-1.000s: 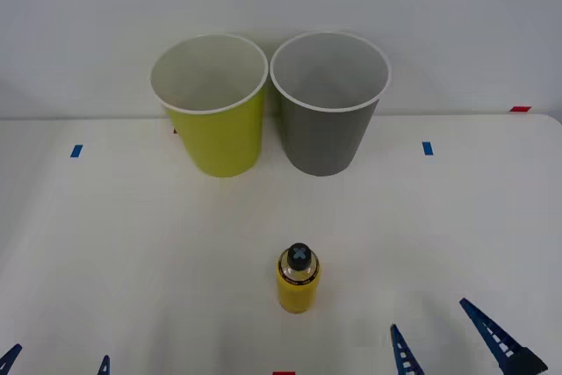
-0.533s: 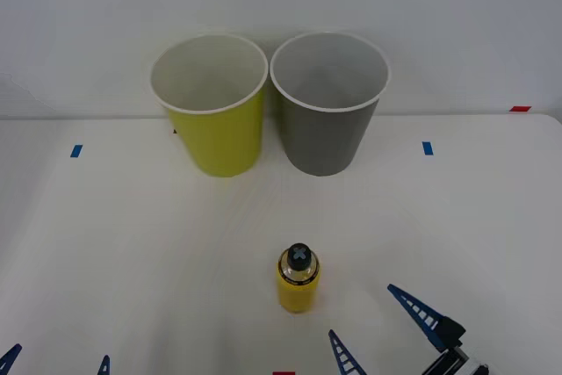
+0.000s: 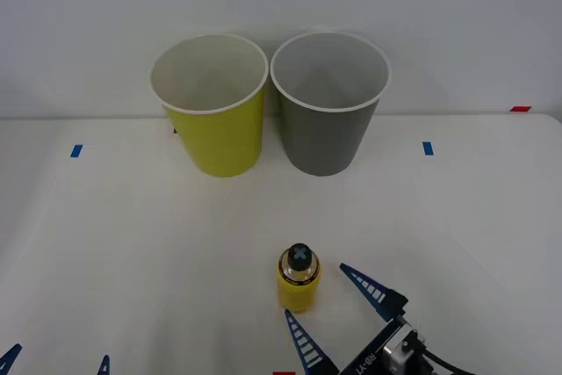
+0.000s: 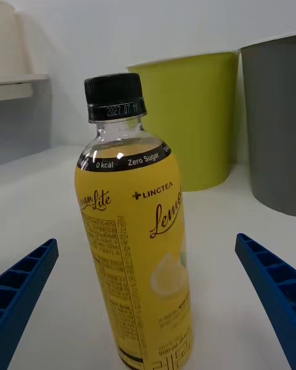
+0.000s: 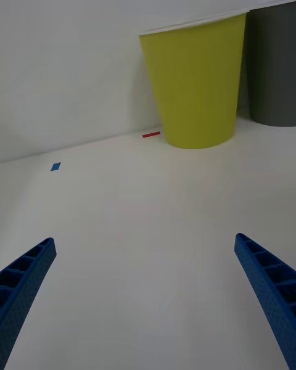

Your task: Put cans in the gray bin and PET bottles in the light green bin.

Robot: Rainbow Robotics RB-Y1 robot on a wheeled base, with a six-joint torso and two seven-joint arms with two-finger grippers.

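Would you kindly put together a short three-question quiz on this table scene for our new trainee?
1. True or false: the bottle is lying on its side.
2. Which gripper is nearest the bottle? A) left gripper B) right gripper
3. Fill in: seen from the front, the green bin stands to the ____ of the gray bin.

Key
1. False: it stands upright on the table, black cap on top.
2. B: its open fingers sit beside the bottle without touching it; the left gripper waits, open, at the table's near edge.
3. Left.
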